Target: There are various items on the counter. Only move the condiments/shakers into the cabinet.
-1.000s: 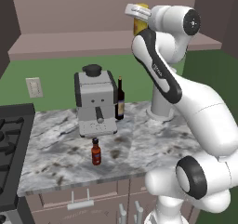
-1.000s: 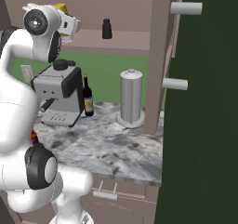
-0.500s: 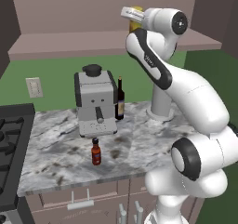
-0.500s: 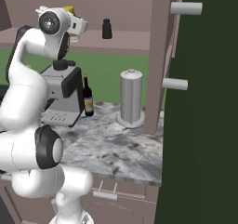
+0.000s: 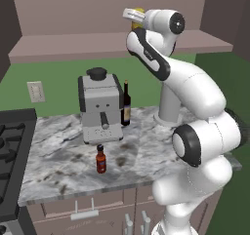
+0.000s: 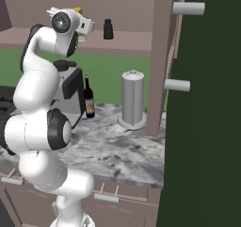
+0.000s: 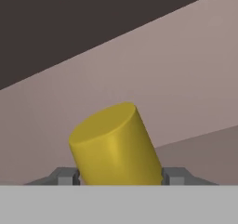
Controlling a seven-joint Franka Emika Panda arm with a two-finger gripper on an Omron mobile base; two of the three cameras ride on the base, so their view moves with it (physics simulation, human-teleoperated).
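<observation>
My gripper is raised to the height of the cabinet shelf and is shut on the yellow bottle. In the hand view the yellow bottle stands tilted between my fingertips, with the cabinet's mauve back wall behind it. A black shaker stands on the shelf, just right of my gripper. The red sauce bottle stands on the counter in front of the coffee machine.
A dark wine bottle stands beside the coffee machine. A pale grey canister stands against the cabinet's side panel. The black stove top lies at the counter's left end. Drawers with silver handles sit below the counter.
The upper arm has swung round and the hand with the yellow bottle has shifted a little further in over the shelf, nearer the black shaker. The grip is unchanged.
</observation>
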